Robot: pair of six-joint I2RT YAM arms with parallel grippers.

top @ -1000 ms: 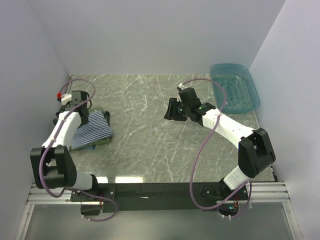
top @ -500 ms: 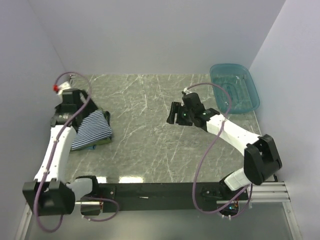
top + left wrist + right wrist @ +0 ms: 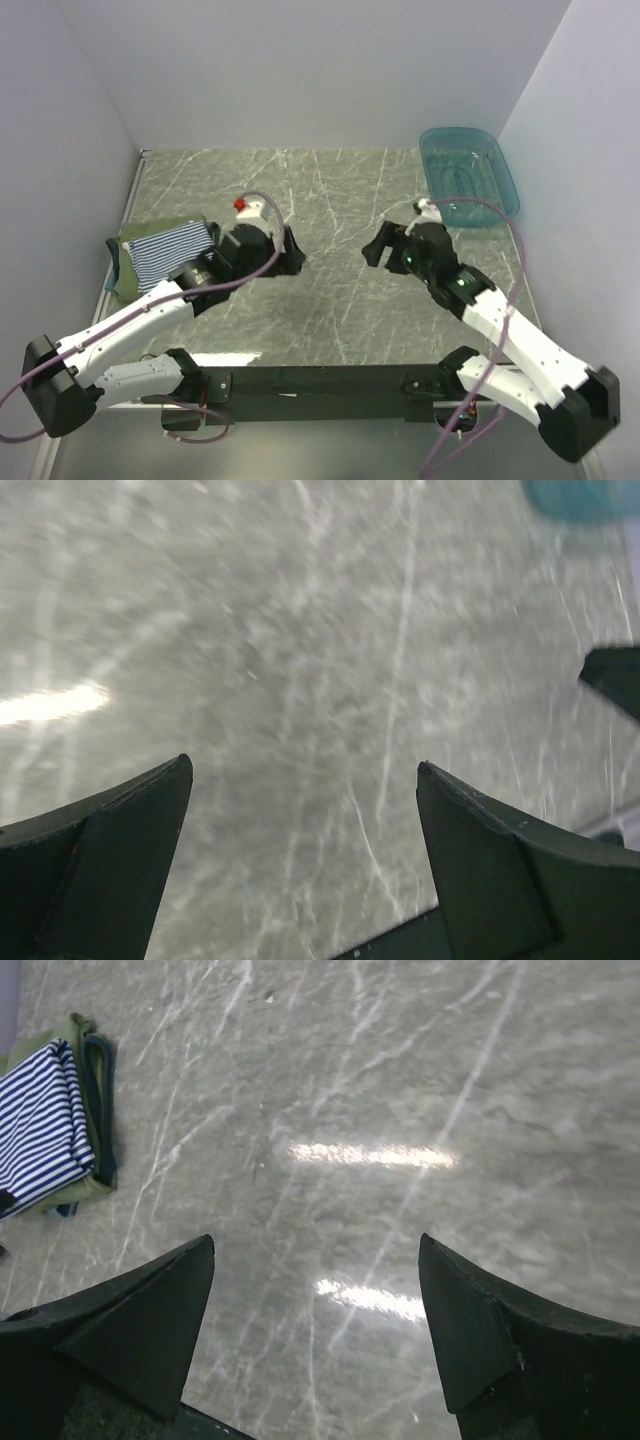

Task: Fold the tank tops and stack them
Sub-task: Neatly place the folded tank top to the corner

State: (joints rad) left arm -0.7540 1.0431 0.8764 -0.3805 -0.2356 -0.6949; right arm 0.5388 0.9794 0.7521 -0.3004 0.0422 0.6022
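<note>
With my left gripper (image 3: 300, 770) and right gripper (image 3: 315, 1245) both spread and empty, I worry the left arm (image 3: 150, 310) could brush the stacked tank tops (image 3: 165, 255) askew.

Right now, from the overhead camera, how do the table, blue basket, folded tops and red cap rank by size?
1. table, largest
2. basket and folded tops, too alike to rank
3. red cap, smallest
</note>
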